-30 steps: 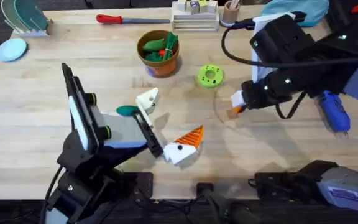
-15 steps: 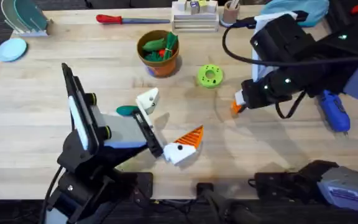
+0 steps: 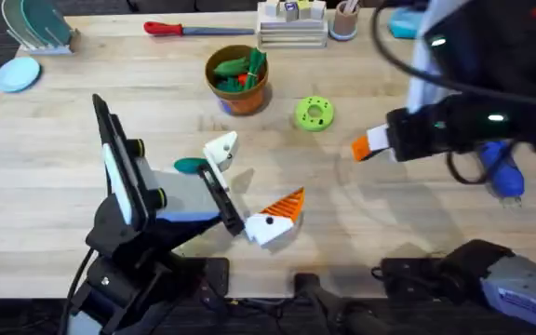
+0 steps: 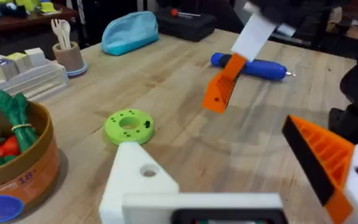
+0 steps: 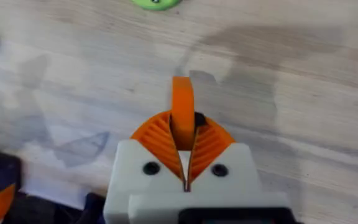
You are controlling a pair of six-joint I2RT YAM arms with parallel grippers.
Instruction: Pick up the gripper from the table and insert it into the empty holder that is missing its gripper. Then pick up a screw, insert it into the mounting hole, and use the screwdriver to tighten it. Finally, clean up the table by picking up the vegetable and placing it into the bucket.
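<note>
Fingers of your right gripper (image 5: 185, 163) are pinching the gripper (image 5: 182, 118), holding it above the tabletop (image 3: 63, 167) beside the screwdriver (image 3: 499, 169). Your left gripper (image 3: 249, 181) is showing spread fingers.

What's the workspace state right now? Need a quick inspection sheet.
Surface: wooden table, bare in the middle.
Job's things: orange gripper clamped in the right gripper, lifted off the table; empty holder by the vegetable; screwdriver lying at the right; bucket with toy vegetables.
Clutter: lime-green disc, red-handled tool, tan cup.
Grippers: right gripper shut on the gripper; left gripper open and empty.
Cables: black cable looping from the right arm.
Surroundings: blue pouch at the table's far edge.
</note>
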